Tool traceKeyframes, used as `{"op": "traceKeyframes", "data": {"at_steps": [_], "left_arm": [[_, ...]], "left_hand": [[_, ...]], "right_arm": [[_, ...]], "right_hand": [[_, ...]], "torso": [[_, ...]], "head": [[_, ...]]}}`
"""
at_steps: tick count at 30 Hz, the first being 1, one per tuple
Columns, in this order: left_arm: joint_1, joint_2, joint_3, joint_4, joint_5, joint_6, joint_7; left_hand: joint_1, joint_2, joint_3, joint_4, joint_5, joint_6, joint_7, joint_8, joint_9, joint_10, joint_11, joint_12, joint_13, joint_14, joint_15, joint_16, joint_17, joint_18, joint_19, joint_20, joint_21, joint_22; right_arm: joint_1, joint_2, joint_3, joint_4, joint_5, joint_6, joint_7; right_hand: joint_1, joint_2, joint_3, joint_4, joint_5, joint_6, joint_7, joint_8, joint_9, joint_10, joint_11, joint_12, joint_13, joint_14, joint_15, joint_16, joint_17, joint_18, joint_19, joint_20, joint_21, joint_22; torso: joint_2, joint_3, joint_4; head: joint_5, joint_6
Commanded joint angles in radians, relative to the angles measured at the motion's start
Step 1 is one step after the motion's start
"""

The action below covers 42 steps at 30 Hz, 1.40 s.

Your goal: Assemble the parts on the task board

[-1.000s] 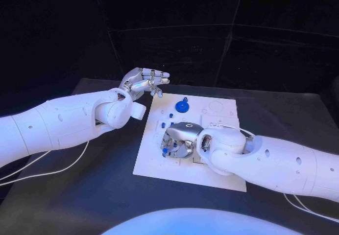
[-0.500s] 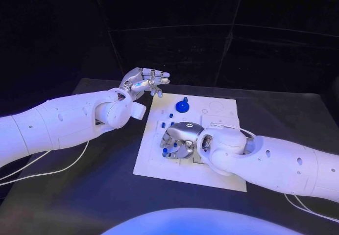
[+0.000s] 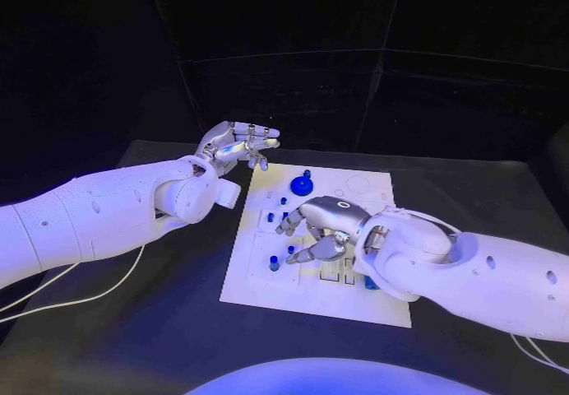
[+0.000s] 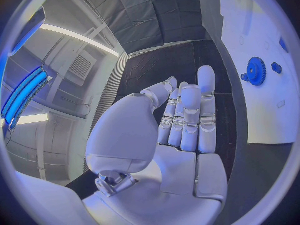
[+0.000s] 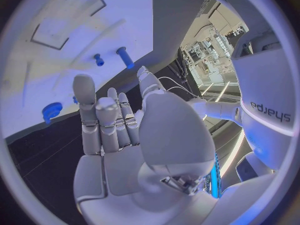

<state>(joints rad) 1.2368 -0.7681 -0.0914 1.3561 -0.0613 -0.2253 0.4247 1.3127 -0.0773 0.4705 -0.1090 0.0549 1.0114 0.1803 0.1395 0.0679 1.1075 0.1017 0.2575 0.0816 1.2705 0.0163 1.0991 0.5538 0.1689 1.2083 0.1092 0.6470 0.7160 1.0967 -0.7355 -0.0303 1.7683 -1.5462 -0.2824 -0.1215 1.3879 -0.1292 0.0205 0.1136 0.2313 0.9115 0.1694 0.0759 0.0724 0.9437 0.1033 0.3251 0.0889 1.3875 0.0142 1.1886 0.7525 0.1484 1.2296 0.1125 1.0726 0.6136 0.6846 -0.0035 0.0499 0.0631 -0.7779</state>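
Observation:
The white task board (image 3: 267, 284) lies mid-table. A blue gear (image 3: 303, 182) stands at its far end, with small blue pegs (image 3: 271, 217) just nearer along the left side. My right hand (image 3: 318, 233) hovers over the board's middle, fingers spread and holding nothing. A small blue part (image 3: 275, 263) lies on the board below its fingertips. Another blue piece (image 3: 370, 284) peeks out beside the right forearm. My left hand (image 3: 238, 145) is raised off the board's far left corner, fingers straight and empty. The left wrist view shows the gear (image 4: 256, 71), and the right wrist view shows two pegs (image 5: 125, 57).
Black table (image 3: 118, 329) surrounds the board, with white cables (image 3: 71, 296) trailing under the left arm. The board carries shallow rectangular recesses (image 5: 62, 27). My right forearm (image 3: 474, 276) covers the middle of the board's right edge.
My right hand has lifted off the board and spread its fingers, leaving the small blue part lying beneath them. The left hand has stayed raised. The camera view shifted slightly.

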Motion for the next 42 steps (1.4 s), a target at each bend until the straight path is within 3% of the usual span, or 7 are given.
{"op": "traceKeyframes", "data": {"at_steps": [1, 4, 9, 15, 19, 28, 42], "left_arm": [[0.001, -0.002, 0.0, 0.0, 0.002, 0.013, 0.001], [0.001, -0.003, 0.0, 0.001, 0.002, 0.013, 0.002], [0.001, -0.005, 0.0, 0.001, 0.002, 0.011, 0.002], [-0.001, -0.01, -0.001, 0.006, 0.002, 0.011, 0.002], [-0.002, -0.015, -0.002, 0.009, 0.002, 0.011, 0.002], [-0.003, -0.019, -0.003, 0.012, 0.002, 0.011, 0.002], [-0.004, -0.024, -0.004, 0.013, 0.002, 0.011, 0.002]], "left_hand": [[0.002, 0.008, -0.006, -0.001, -0.003, -0.004, 0.0, 0.001, -0.001, -0.006, 0.001, 0.003, 0.0, -0.008, -0.002, -0.005, -0.001, 0.013, -0.005, 0.003, -0.004, -0.001], [0.002, 0.008, -0.006, -0.001, -0.003, -0.004, 0.0, 0.001, -0.001, -0.006, 0.001, 0.003, 0.0, -0.008, -0.002, -0.005, -0.001, 0.013, -0.005, 0.003, -0.004, -0.001], [0.001, 0.007, -0.006, -0.001, -0.003, -0.005, 0.0, 0.001, -0.001, -0.008, 0.001, 0.003, 0.0, -0.009, -0.002, -0.006, -0.003, 0.013, -0.006, 0.003, -0.004, -0.001], [0.001, 0.007, -0.006, -0.001, -0.003, -0.005, 0.0, 0.001, -0.001, -0.008, 0.001, 0.003, 0.0, -0.009, -0.002, -0.006, -0.003, 0.013, -0.006, 0.003, -0.004, -0.001], [0.001, 0.008, -0.007, 0.0, -0.003, -0.004, 0.0, 0.001, -0.001, -0.007, 0.001, 0.004, 0.0, -0.009, -0.002, -0.005, -0.002, 0.013, -0.006, 0.003, -0.005, -0.001], [0.001, 0.008, -0.007, 0.0, -0.003, -0.004, 0.0, 0.001, -0.001, -0.007, 0.001, 0.004, 0.0, -0.009, -0.002, -0.005, -0.002, 0.013, -0.006, 0.003, -0.005, -0.001], [0.001, 0.008, -0.007, 0.0, -0.003, -0.004, 0.0, 0.001, -0.001, -0.007, 0.001, 0.004, 0.0, -0.009, -0.002, -0.005, -0.002, 0.013, -0.006, 0.003, -0.005, -0.001]], "right_arm": [[0.026, -0.062, 0.003, 0.027, 0.225, -0.089, 0.063], [0.042, -0.141, 0.003, 0.052, 0.352, -0.083, 0.042], [0.052, -0.249, 0.002, 0.076, 0.454, -0.057, -0.051], [0.052, -0.32, 0.0, 0.101, 0.381, -0.034, -0.194], [0.042, -0.356, -0.001, 0.122, 0.304, -0.025, -0.291], [0.0, -0.376, -0.003, 0.145, 0.161, 0.024, -0.433], [-0.033, -0.343, -0.004, 0.137, 0.103, 0.083, -0.467]], "right_hand": [[0.005, 0.027, -0.004, 0.004, 0.012, 0.049, 0.004, 0.022, 0.008, 0.066, -0.003, 0.046, 0.01, 0.028, -0.004, 0.03, 0.047, 0.005, 0.028, 0.0, 0.028, 0.042], [0.009, 0.05, 0.001, 0.013, 0.026, 0.099, -0.017, 0.044, 0.014, 0.177, -0.031, 0.109, 0.032, 0.063, -0.023, 0.076, 0.132, -0.01, 0.081, -0.011, 0.093, 0.15], [-0.024, 0.051, -0.033, 0.045, 0.035, 0.133, -0.059, 0.079, 0.017, 0.334, -0.081, 0.305, 0.159, 0.105, -0.067, 0.152, 0.268, -0.039, 0.159, -0.054, 0.196, 0.318], [-0.075, 0.064, -0.094, 0.097, 0.032, 0.135, -0.076, 0.146, 0.03, 0.429, -0.094, 0.776, 0.738, 0.128, -0.077, 0.23, 0.428, -0.048, 0.179, -0.068, 0.231, 0.375], [-0.119, 0.062, -0.14, 0.142, 0.031, 0.133, -0.083, 0.187, 0.039, 0.448, -0.1, 0.9, 0.908, 0.135, -0.081, 0.263, 0.499, -0.053, 0.189, -0.073, 0.249, 0.409], [-0.177, 0.042, -0.204, 0.179, 0.027, 0.097, -0.085, 0.256, 0.051, 0.445, -0.1, 0.977, 1.029, 0.135, -0.082, 0.277, 0.532, -0.056, 0.191, -0.074, 0.258, 0.426], [-0.199, 0.037, -0.206, 0.18, 0.027, 0.096, -0.091, 0.3, 0.064, 0.446, -0.104, 0.988, 1.056, 0.136, -0.085, 0.281, 0.544, -0.057, 0.192, -0.076, 0.262, 0.436]], "torso": [[-0.004, -0.0019, -0.0023], [-0.009, -0.0048, -0.0051], [-0.016, -0.008, -0.0134], [-0.019, -0.0075, -0.0233], [-0.021, -0.0082, -0.025], [-0.021, -0.0082, -0.0267], [-0.021, -0.0089, -0.0255]], "head": [[-0.015, 0.007], [-0.038, 0.011], [-0.074, 0.017], [-0.12, 0.012], [-0.139, 0.011], [-0.148, 0.007], [-0.148, -0.001]]}}
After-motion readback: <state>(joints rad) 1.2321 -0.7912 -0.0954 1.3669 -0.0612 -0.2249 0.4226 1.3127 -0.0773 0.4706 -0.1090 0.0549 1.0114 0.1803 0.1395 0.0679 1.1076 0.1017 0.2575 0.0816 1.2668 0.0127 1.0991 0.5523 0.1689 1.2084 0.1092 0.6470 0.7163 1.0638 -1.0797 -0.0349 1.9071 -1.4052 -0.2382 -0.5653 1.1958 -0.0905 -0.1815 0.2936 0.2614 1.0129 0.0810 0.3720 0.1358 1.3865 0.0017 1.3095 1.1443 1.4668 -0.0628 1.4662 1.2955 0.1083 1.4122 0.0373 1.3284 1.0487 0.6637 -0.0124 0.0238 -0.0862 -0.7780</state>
